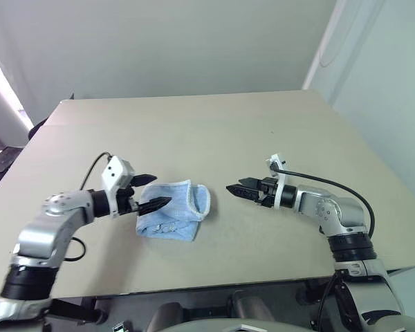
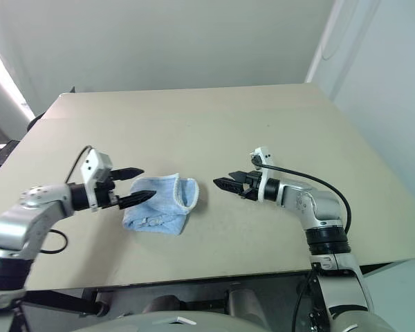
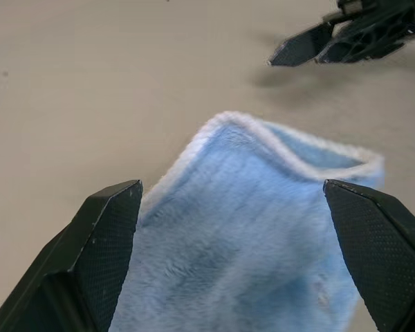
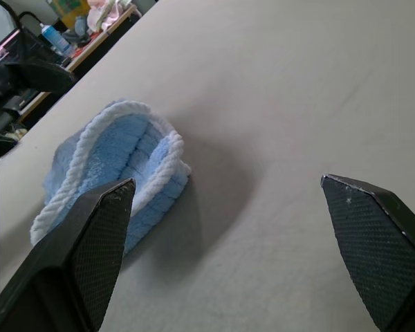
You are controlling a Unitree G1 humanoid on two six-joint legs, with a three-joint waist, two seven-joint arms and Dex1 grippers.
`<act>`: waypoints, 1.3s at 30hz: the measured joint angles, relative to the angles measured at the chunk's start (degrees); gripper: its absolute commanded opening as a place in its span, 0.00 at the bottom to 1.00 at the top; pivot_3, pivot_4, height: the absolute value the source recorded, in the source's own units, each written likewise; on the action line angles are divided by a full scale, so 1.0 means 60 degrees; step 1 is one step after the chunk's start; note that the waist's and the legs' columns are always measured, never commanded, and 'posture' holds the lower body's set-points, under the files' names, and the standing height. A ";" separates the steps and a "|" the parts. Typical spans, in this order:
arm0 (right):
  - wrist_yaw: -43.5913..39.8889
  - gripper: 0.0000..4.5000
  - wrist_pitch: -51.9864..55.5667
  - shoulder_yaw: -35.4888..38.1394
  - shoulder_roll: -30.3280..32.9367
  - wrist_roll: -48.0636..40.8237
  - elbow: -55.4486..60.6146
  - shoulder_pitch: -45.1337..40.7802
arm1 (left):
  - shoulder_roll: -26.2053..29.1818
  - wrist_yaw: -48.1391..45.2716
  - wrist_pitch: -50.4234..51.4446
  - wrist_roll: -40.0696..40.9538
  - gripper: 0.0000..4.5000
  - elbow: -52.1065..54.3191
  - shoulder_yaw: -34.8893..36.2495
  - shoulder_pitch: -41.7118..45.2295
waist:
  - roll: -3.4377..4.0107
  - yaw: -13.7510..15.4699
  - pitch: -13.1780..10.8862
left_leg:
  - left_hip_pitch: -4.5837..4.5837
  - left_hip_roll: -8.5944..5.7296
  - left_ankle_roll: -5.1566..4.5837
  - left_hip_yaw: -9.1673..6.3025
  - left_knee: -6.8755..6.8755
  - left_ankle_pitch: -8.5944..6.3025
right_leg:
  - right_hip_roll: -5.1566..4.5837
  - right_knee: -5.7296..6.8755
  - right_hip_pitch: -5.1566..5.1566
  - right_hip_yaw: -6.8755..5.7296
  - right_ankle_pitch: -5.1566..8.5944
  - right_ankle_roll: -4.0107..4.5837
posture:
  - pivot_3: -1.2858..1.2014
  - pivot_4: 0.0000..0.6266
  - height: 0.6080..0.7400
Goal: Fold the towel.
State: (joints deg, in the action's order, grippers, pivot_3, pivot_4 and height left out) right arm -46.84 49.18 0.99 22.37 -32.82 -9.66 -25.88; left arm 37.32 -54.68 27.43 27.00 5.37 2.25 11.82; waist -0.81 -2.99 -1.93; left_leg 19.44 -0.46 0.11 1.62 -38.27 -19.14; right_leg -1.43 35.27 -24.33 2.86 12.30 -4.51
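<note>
The light blue ribbed microfibre towel (image 1: 171, 209), folded small on the beige table (image 1: 214, 131) between 2 released grippers, left (image 1: 151, 191) and right (image 1: 236, 188), is judged soft, light, best pinched at its white-stitched edge.

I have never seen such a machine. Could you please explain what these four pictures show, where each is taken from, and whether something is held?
It is a humanoid robot with two arms at a table. Two pictures come from cameras in its head, looking down. The other two come from cameras on its wrists, looking along the black fingers. On the table lies a light blue towel, folded over in a loose bundle. The left gripper is open at the towel's edge, not gripping it. The right gripper is open too, apart from the towel. Nothing is held.
</note>
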 measured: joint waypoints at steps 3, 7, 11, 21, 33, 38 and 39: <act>0.0038 1.00 -0.0037 0.0011 -0.0202 -0.0019 -0.0020 -0.0065 | -0.0919 -0.0068 -0.0619 -0.0381 0.98 -0.1193 -0.0649 0.0472 | -0.0003 0.0084 0.0002 | 0.0001 0.0000 0.0000 -0.0001 -0.0004 0.0000 | -0.0001 0.0004 0.0001 0.0000 -0.0002 -0.0003 | 0.52 0.00 1.00; 0.0096 1.00 0.0041 0.0114 -0.0200 -0.0045 -0.0033 -0.0087 | -0.1031 -0.0744 -0.1498 -0.1236 0.98 -0.2320 -0.1659 0.0528 | 0.0002 0.0060 0.0003 | 0.0000 0.0001 -0.0001 0.0000 0.0005 -0.0001 | 0.0001 0.0004 -0.0004 0.0000 -0.0002 -0.0004 | 0.52 0.00 1.00; 0.0188 1.00 0.0069 0.0206 -0.0186 -0.0044 0.0013 -0.0055 | -0.0806 -0.1250 -0.2608 -0.1807 0.98 -0.2673 -0.2059 0.0351 | 0.0014 0.0080 0.0013 | -0.0007 0.0008 -0.0002 -0.0002 0.0005 -0.0001 | -0.0001 0.0012 -0.0002 -0.0001 -0.0002 -0.0002 | 0.52 0.00 1.00; 0.0342 1.00 0.0233 0.0456 -0.0455 -0.0482 0.0785 0.0298 | -0.0042 -0.1581 -0.3464 -0.2101 0.98 -0.2144 -0.1969 -0.0383 | 0.0032 -0.0022 0.0024 | -0.0013 0.0029 -0.0003 -0.0001 0.0008 -0.0002 | 0.0004 0.0033 -0.0003 0.0002 -0.0001 0.0001 | 0.52 0.00 1.00; 0.0030 1.00 0.3752 -0.0111 -0.0360 -0.1809 0.0762 0.0215 | 0.0433 -0.1415 -0.3081 -0.1589 0.98 -0.1831 -0.0733 -0.0759 | 0.0025 -0.0153 0.0019 | -0.0009 0.0030 -0.0003 -0.0004 -0.0001 -0.0001 | -0.0007 0.0036 -0.0009 -0.0002 -0.0003 0.0002 | 0.52 0.00 1.00; 0.0550 1.00 0.5574 0.0199 -0.1180 -0.2195 -0.0248 -0.0494 | 0.0861 -0.1413 -0.2642 -0.1107 0.98 -0.1026 0.0016 -0.1021 | 0.0025 -0.0158 0.0019 | -0.0004 0.0030 -0.0003 -0.0005 0.0002 -0.0002 | -0.0009 0.0034 -0.0016 -0.0003 -0.0004 0.0003 | 0.52 0.00 1.00; 0.0707 1.00 0.5863 0.0360 -0.1433 -0.2239 -0.0455 -0.0600 | 0.0947 -0.1433 -0.2589 -0.1063 0.98 -0.0880 0.0135 -0.1164 | 0.0027 -0.0162 0.0018 | 0.0001 0.0030 -0.0002 -0.0004 0.0004 -0.0002 | -0.0011 0.0035 -0.0023 -0.0003 -0.0004 0.0003 | 0.52 0.00 1.00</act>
State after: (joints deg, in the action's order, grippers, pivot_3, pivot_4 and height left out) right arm -42.59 84.36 3.15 13.77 -46.25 -12.39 -29.48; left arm 43.00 -63.28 11.90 20.62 0.09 3.06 4.83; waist -0.65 -3.96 -1.82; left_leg 19.45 -0.28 0.09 1.59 -38.25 -19.15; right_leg -1.49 35.48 -24.47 2.84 12.27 -4.49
